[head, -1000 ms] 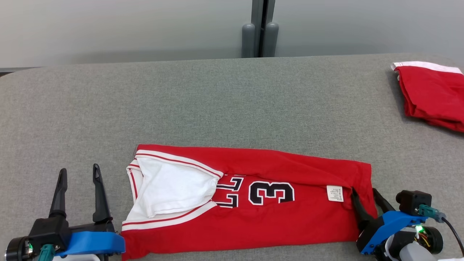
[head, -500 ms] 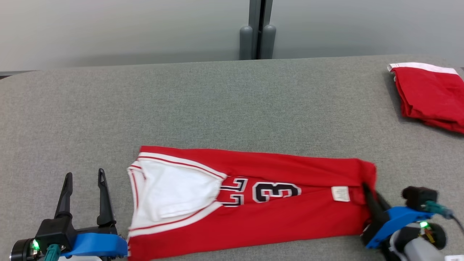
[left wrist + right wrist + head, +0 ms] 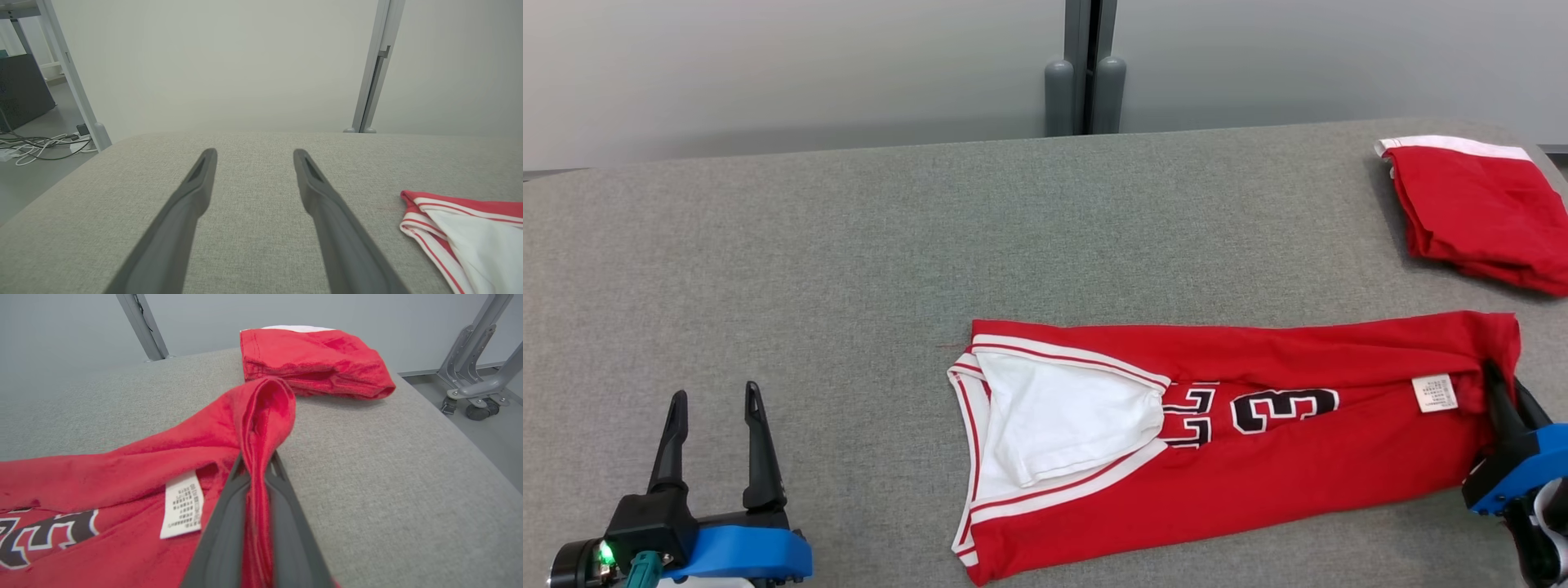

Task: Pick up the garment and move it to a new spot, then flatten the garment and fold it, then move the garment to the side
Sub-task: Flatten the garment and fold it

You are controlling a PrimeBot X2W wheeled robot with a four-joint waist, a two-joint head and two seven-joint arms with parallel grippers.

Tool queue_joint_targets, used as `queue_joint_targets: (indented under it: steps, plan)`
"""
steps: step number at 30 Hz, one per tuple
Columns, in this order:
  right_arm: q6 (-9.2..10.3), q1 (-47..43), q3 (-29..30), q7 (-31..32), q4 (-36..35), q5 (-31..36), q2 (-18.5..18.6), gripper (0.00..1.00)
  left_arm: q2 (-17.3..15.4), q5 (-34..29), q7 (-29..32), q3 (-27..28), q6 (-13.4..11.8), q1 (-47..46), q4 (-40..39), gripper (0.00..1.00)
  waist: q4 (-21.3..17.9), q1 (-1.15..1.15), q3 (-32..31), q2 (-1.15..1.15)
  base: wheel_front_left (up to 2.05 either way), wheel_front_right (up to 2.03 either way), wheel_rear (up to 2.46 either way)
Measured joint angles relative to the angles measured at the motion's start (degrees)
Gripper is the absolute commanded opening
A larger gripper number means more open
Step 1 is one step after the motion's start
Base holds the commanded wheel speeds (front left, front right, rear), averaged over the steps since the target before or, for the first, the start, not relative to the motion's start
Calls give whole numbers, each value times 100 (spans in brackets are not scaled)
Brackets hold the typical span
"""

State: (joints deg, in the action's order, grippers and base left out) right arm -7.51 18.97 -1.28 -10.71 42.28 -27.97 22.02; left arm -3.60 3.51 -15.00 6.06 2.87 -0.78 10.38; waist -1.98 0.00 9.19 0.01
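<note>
The garment (image 3: 1258, 457) is a red jersey with white trim and black numbers, folded into a long strip lying across the near side of the grey table (image 3: 849, 261). At its right end my right gripper (image 3: 1507, 390) is shut on the red hem, and the right wrist view has the cloth (image 3: 261, 416) pinched between the two fingers and bunched up above them, beside a white label (image 3: 182, 504). My left gripper (image 3: 712, 400) stands open at the lower left, well apart from the jersey's white-trimmed collar end (image 3: 457, 220), with nothing between its fingers (image 3: 192, 192).
A second red garment (image 3: 1478, 208) lies folded at the table's far right corner, just beyond the held hem (image 3: 314, 361). Grey wall panels and a post (image 3: 1082, 69) stand behind the table. Floor cables (image 3: 36, 145) lie off the left edge.
My right gripper closed on the jersey's right end and has dragged the whole jersey to the right across the table. The left gripper stayed open in place.
</note>
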Motion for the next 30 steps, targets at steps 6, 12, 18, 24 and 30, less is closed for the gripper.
queue_joint_targets:
  steps: [6,12,18,24,30]
  plan:
    - [2,-87,-183,56,-524,78,-320,0,22,4,0,35,43,-14,15,100,-20,0,4,0,0,0,0]
    - [2,-177,-608,213,-1140,185,-754,0,37,2,0,58,67,-32,24,100,-9,0,9,0,0,0,0]
    - [2,-172,-1051,409,-1613,304,-1179,0,45,1,0,23,67,-43,37,100,70,0,2,0,0,0,0]
    - [2,-150,-1451,533,-1784,363,-1592,0,57,35,0,-22,73,-73,82,100,203,0,6,0,0,0,0]
    - [2,-32,-1908,525,-1724,305,-1831,0,64,46,0,-145,70,-85,93,100,350,0,18,0,0,0,0]
